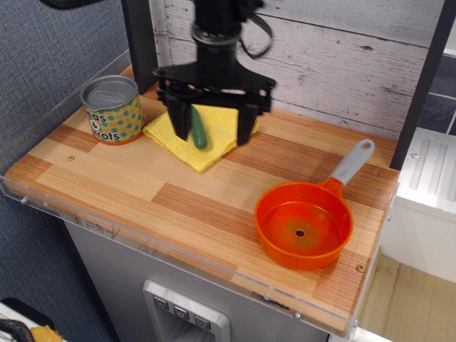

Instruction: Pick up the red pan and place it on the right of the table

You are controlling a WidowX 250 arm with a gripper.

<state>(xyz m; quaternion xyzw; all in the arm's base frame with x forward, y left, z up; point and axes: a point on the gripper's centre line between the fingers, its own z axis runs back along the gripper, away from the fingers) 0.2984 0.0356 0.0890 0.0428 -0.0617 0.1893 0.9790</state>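
Honestly, my claw (213, 127) hangs spread wide and empty, but the red pan (304, 224) sits near the table (121, 182) edge, though flat and wholly on the wood.

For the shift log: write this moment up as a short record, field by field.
gripper: the gripper open, holding nothing, above the yellow cloth
red pan: the red pan upright on the right side of the table, grey handle pointing to the back right
cloth: lies at the back, a green cucumber on it
can: the dotted can stands upright at the back left
task state: pan appears placed on the right and released
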